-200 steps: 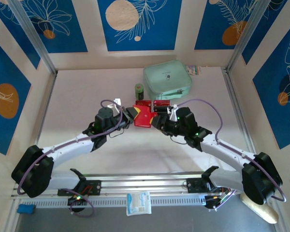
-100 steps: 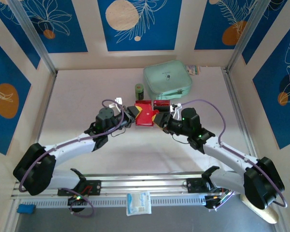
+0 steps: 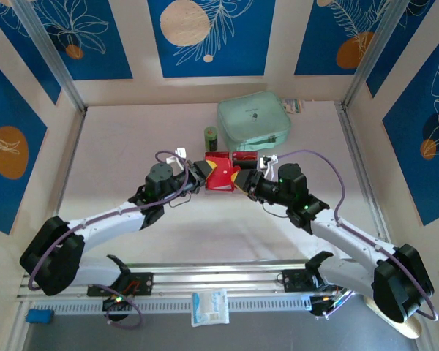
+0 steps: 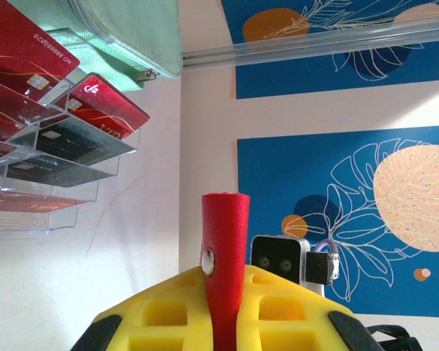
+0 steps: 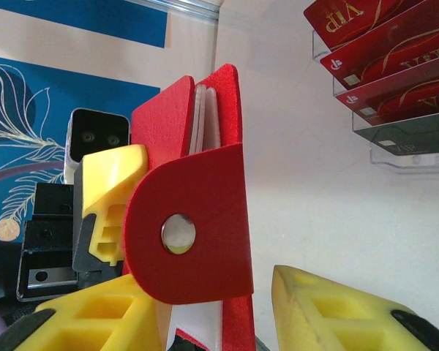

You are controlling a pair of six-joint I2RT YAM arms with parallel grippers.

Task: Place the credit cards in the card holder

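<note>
The left pincer (image 4: 225,285) is pressed together on the card holder (image 4: 225,219). Its yellow pads (image 4: 168,311) sit on either side of the red edge, which stands upright between them.

The right pincer (image 5: 208,285) is spread around the opposite side of the same holder. One yellow finger (image 5: 95,314) lies against or just behind the rounded flap. The other (image 5: 329,311) stands slightly apart, with a thin strip of counter (image 3: 132,131) showing in the gap. On the flap is one round silver snap stud (image 5: 178,234), and pale pocket layers show between the red leaves.

From above, the holder sits at the middle of the counter, held between the two pincers, which meet it from left and right.

Just behind the holder is one clear plastic tray (image 4: 51,219), stepped in tiers, with the credit cards (image 4: 106,110) slotted in it at a slant. The right wrist view shows at least three red cards and one dark one. The left wrist view shows two dark ones among the red. They overlap, so the full number cannot be told.

Behind the tray lies one mint-green zip pouch (image 3: 253,121). To its left, one small green cylinder (image 3: 211,137) stands upright. Nothing lies between the holder and the tray.
</note>
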